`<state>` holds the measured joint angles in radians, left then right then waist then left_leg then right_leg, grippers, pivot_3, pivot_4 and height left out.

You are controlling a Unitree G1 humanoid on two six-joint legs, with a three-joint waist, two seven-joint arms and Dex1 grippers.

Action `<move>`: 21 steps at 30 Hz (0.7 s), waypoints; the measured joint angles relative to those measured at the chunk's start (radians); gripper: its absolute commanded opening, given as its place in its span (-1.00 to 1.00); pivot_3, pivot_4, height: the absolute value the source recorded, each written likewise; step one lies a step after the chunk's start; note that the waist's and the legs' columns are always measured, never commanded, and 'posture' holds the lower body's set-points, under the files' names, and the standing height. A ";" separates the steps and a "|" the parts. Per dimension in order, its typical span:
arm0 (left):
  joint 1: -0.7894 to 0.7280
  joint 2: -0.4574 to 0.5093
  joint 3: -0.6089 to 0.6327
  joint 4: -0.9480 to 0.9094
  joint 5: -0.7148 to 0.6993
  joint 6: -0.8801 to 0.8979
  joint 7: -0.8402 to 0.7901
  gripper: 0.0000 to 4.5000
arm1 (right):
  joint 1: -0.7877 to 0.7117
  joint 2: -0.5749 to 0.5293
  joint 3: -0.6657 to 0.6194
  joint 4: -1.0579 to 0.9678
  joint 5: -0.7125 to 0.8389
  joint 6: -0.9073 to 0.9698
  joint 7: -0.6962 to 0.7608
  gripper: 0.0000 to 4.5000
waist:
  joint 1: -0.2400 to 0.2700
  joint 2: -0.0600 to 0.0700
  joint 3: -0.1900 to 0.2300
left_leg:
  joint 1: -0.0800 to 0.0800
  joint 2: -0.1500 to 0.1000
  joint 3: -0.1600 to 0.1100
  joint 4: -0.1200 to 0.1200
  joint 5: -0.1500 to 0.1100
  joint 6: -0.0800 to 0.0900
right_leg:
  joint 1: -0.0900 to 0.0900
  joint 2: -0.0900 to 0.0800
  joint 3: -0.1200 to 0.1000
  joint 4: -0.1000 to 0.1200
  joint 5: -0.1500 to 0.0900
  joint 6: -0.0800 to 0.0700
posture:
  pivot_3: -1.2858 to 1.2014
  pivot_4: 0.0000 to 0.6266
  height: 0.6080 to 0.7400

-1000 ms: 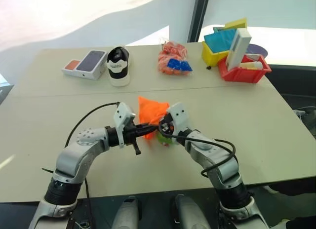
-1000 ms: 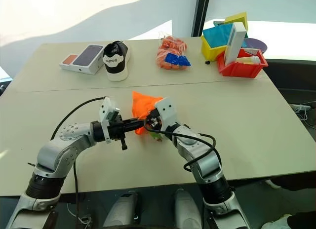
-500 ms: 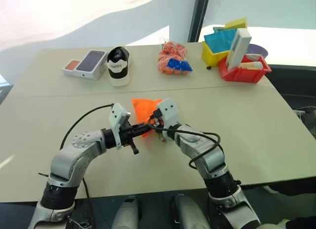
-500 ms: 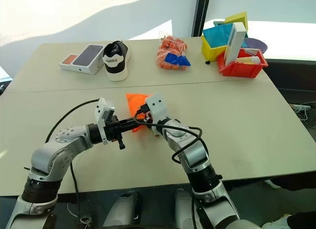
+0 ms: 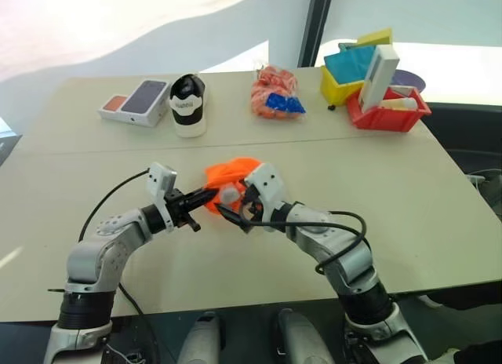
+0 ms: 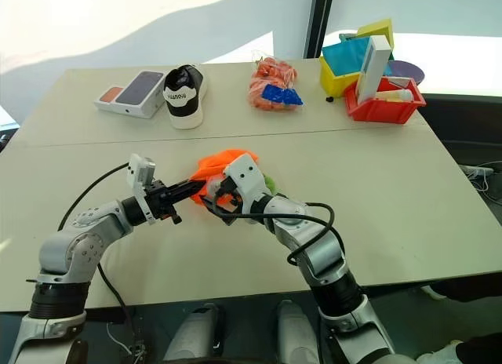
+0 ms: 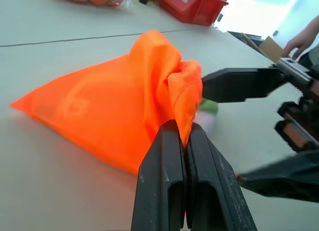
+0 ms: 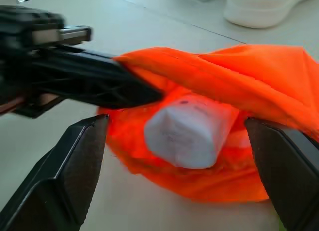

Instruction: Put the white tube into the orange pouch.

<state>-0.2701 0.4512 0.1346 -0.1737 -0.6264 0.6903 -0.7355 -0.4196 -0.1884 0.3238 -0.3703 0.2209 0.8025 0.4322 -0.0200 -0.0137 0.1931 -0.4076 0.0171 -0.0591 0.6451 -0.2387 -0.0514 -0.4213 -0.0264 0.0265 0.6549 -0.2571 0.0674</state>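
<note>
We see the left gripper [image 7: 182, 136] pinching the pouch's [image 7: 109, 106] rim, holding its mouth lifted above the table [image 5: 408, 191]. The tube [image 8: 189, 129] lies in that mouth, its end sticking out toward the right gripper [image 8: 182, 191], whose fingers stand wide apart, touching nothing. From the pouch, the shoe [image 5: 188, 103] sits at eleven o'clock, well apart.

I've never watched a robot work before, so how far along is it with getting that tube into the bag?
Nearly done. The small white plastic tube already sits partway inside the bright orange fabric pouch, its end showing at the mouth. The left hand is pinching the pouch's edge; the right hand is open, off the tube. Left: pushing it fully in.
</note>
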 measured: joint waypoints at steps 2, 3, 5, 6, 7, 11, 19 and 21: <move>0.000 0.000 0.003 0.008 -0.008 0.000 0.000 -1.00 | 0.013 -0.036 0.003 -0.018 0.000 0.000 0.027 0.76 | 0.000 0.000 0.000 | 0.000 0.000 0.000 0.000 0.000 0.000 | 0.000 0.000 0.000 0.000 -0.001 -0.001 | 0.03 -0.52 1.00; -0.001 0.000 0.004 0.008 -0.011 0.000 0.000 -1.00 | 0.018 -0.041 0.003 -0.018 0.001 0.000 0.033 0.63 | 0.000 0.000 0.000 | 0.000 0.000 0.000 0.000 0.000 0.000 | 0.000 0.000 0.000 0.000 -0.001 -0.001 | 0.03 -0.52 1.00; -0.008 -0.001 0.003 0.010 -0.015 0.001 0.001 -1.00 | 0.020 -0.047 0.004 -0.018 0.001 -0.001 0.042 0.19 | -0.001 0.000 0.000 | 0.000 0.000 0.000 0.000 0.000 0.000 | 0.000 0.000 0.000 0.000 0.000 -0.001 | 0.03 -0.52 1.00; -0.014 -0.001 0.004 0.011 -0.017 0.001 0.002 -1.00 | 0.020 -0.049 0.005 -0.018 -0.002 -0.002 0.042 -0.08 | -0.001 0.000 0.000 | 0.000 0.000 0.000 0.000 0.000 0.000 | 0.000 0.000 0.000 0.000 0.000 -0.001 | 0.03 -0.52 1.00; -0.017 -0.001 0.004 0.011 -0.017 0.001 0.002 -1.00 | 0.020 -0.049 0.005 -0.018 -0.002 -0.003 0.041 -0.28 | -0.001 0.000 0.000 | 0.000 0.000 0.000 0.000 0.000 0.000 | 0.000 0.000 0.000 0.000 0.000 0.000 | 0.03 -0.52 1.00; -0.018 -0.001 0.004 0.011 -0.020 0.003 0.004 -1.00 | 0.019 -0.044 0.027 -0.017 -0.019 -0.009 0.035 -0.98 | 0.000 0.000 0.000 | 0.000 0.000 0.000 0.000 0.000 0.000 | 0.000 0.000 0.000 0.000 0.000 0.000 | 0.03 -0.52 1.00; -0.019 0.000 0.004 -0.008 -0.045 0.023 0.015 -1.00 | -0.030 0.039 0.077 0.124 -0.075 -0.075 -0.013 -0.98 | -0.001 0.000 0.000 | 0.000 0.000 0.000 0.000 0.000 0.000 | 0.000 0.000 0.000 0.000 0.000 0.000 | 0.03 -0.52 1.00; -0.017 0.001 0.004 -0.024 -0.051 0.025 0.017 -1.00 | -0.039 0.057 0.081 0.171 -0.102 -0.112 -0.038 -0.98 | 0.000 0.000 0.000 | 0.000 0.000 0.000 0.000 0.000 0.000 | 0.000 0.000 0.000 0.000 0.000 0.001 | 0.03 -0.52 1.00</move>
<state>-0.2875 0.4526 0.1386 -0.1977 -0.6771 0.7155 -0.7189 -0.4582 -0.1314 0.4051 -0.1989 0.1193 0.6905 0.3942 -0.0200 -0.0137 0.1931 -0.4077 0.0171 -0.0590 0.6450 -0.2386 -0.0515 -0.4215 -0.0265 0.0266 0.6549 -0.2567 0.0681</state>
